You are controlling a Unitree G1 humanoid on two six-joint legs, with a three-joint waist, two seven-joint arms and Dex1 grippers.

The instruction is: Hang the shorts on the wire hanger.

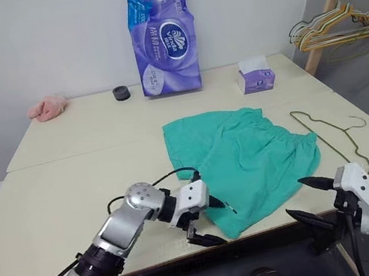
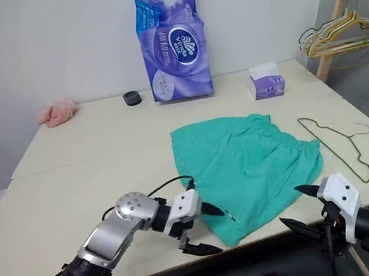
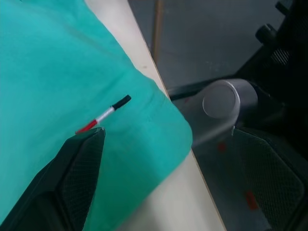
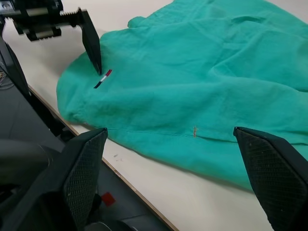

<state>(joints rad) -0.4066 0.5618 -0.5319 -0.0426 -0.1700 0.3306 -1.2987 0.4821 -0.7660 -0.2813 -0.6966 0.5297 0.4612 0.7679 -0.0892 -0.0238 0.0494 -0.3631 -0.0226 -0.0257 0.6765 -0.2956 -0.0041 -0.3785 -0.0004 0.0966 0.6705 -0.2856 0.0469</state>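
Shorts (image 1: 245, 160) lie flat — waistband toward wire hanger (image 1: 331, 134) (hook rightward); both claws gape, empty.

The left arm (image 1: 116, 234) is brushed silver metal with a round silver joint cap, black collars and a black cable looping over the wrist. Each wrist ends in a white housing; the left gripper (image 1: 211, 222) and right gripper (image 1: 308, 201) each carry two black tapered fingers, cross-hatched on the inner faces
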